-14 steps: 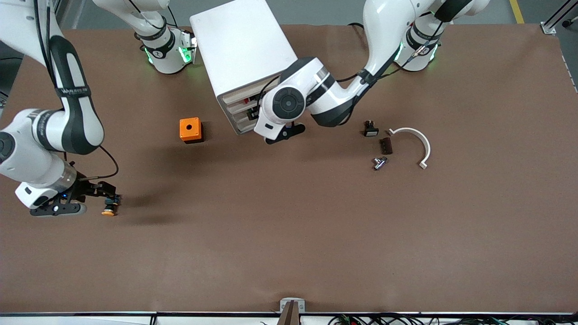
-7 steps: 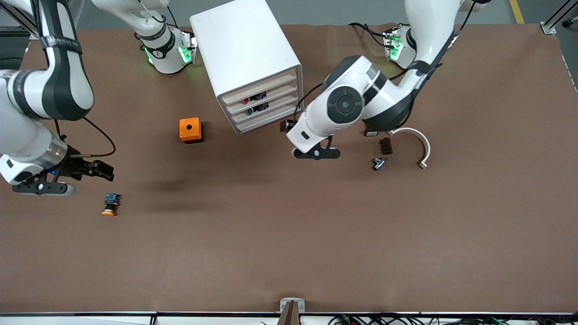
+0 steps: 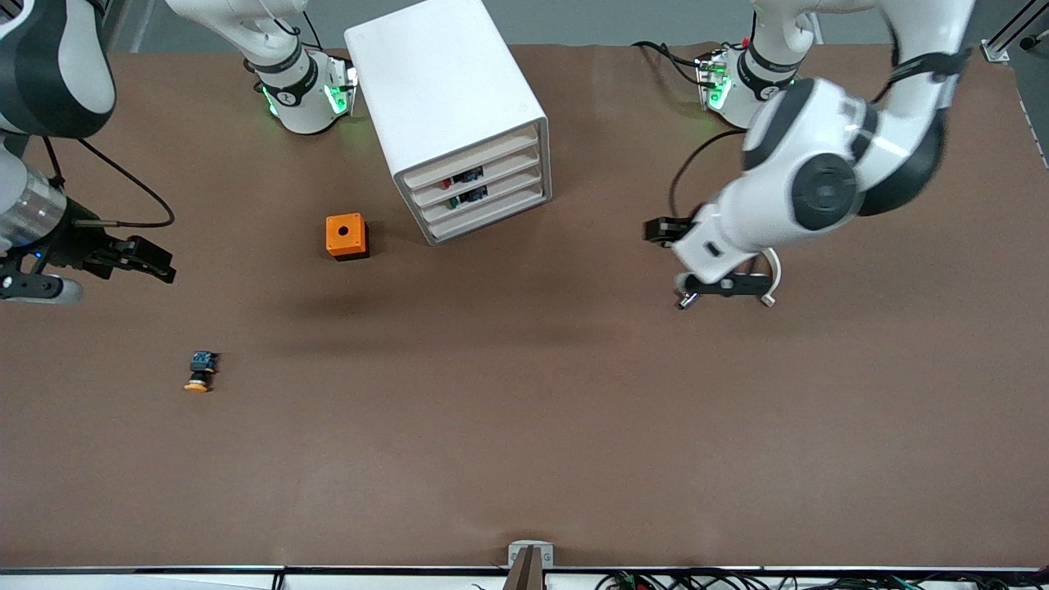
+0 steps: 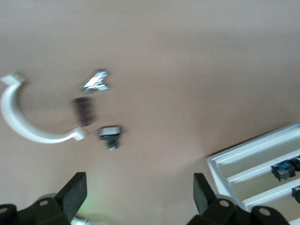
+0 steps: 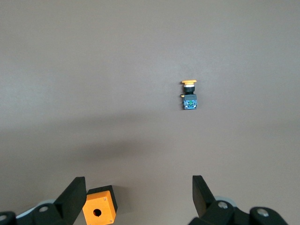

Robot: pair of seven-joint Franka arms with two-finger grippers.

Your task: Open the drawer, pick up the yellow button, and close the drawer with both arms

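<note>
The button [image 3: 199, 371], with an orange cap and a black-and-blue body, lies on its side on the table toward the right arm's end, nearer the front camera than the orange box [image 3: 345, 236]. It also shows in the right wrist view [image 5: 189, 96]. My right gripper [image 3: 160, 260] is open and empty, raised above the table apart from the button; in its own view the right gripper [image 5: 139, 197] holds nothing. My left gripper [image 3: 658, 230] is open and empty over the small parts, as the left wrist view [image 4: 140, 197] shows. The white drawer cabinet [image 3: 447, 90] has all its drawers shut.
Toward the left arm's end lie a white curved bracket [image 4: 18, 126], a brown piece [image 4: 84, 111], a silver piece [image 4: 96, 82] and a small black part with a white face [image 4: 110, 136]. The cabinet's drawer fronts [image 4: 262, 164] show coloured parts inside.
My right gripper rose away from the button, which stays on the table. My left arm swung from the drawer front to over the small parts.
</note>
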